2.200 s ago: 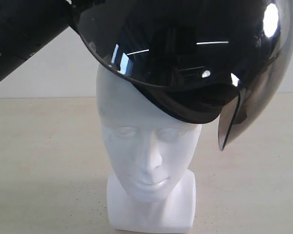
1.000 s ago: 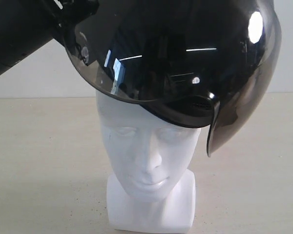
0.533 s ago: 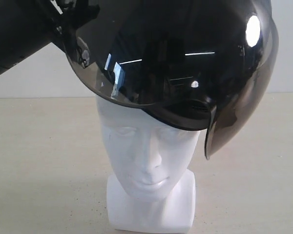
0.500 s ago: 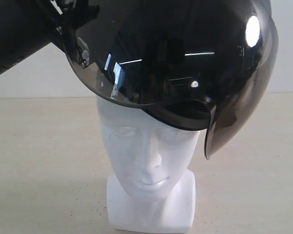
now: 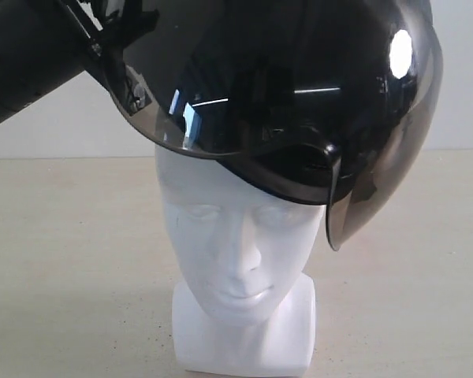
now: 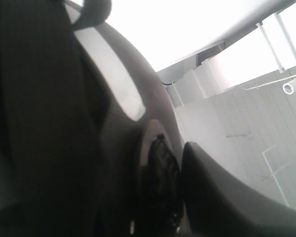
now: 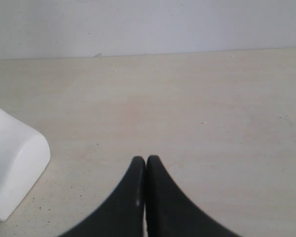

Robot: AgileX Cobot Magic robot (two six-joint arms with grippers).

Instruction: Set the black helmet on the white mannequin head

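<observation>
Left arm (image 5: 24,63) slanting in from upper left, left gripper (image 5: 120,57) clamped on the rim of the glossy black rounded helmet (image 5: 299,47), helmet tilted atop the smooth white mannequin head (image 5: 236,244), right gripper (image 7: 146,160) pressed closed, empty, low over the beige table (image 7: 212,98).

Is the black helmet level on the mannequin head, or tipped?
Tipped. The black helmet slants across the white mannequin head, rim lower on the view's right, forehead bare at left.

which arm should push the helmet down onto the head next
Left. The left gripper holds the black helmet tilted atop the white mannequin head; the right gripper is shut, empty, low over the table.
</observation>
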